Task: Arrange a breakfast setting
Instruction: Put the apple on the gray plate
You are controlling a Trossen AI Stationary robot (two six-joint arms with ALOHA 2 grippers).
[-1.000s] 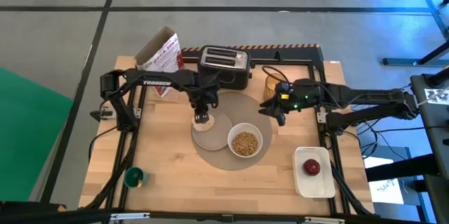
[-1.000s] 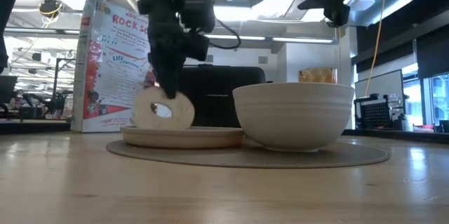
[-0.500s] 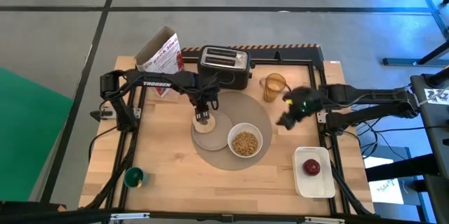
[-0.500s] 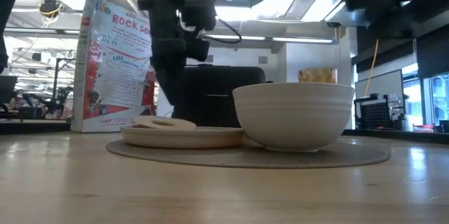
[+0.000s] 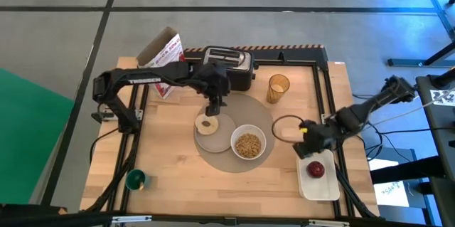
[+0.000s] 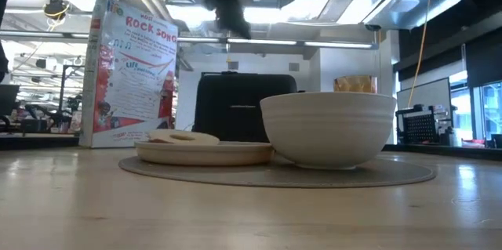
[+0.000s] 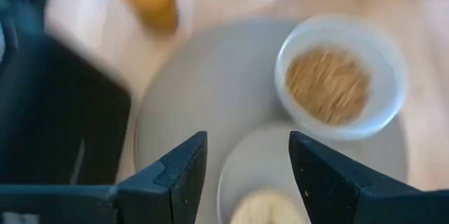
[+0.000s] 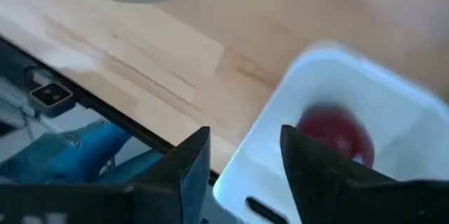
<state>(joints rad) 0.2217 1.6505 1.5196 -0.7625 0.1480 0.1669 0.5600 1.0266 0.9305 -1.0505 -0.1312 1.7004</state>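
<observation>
The ring-shaped bread (image 5: 207, 124) lies flat on the small grey plate (image 5: 215, 137), which sits on the large round grey mat (image 5: 245, 112) beside the white bowl (image 5: 248, 144) of cereal. The amber cup (image 5: 278, 87) stands beyond the mat's far right edge. The red apple (image 5: 315, 169) lies in the white tray (image 5: 320, 188). My left gripper (image 5: 212, 108) hangs open and empty above the mat, just far of the bread; its wrist view (image 7: 245, 175) shows the gap. My right gripper (image 5: 309, 147) is open and empty above the tray's far end (image 8: 245, 161). No spoon shows.
A black toaster (image 5: 227, 67) and a cereal box (image 5: 162, 60) stand at the table's far edge. A small green cup (image 5: 135, 179) stands near the front left corner. A dark cable loops from my right arm's wrist, right of the mat.
My left gripper has let go of the bread, which has tipped from standing on edge to lying flat on the plate; the gripper has then risen and drawn slightly toward the far edge. My right gripper has swung from beside the amber cup toward the near edge, to the tray.
</observation>
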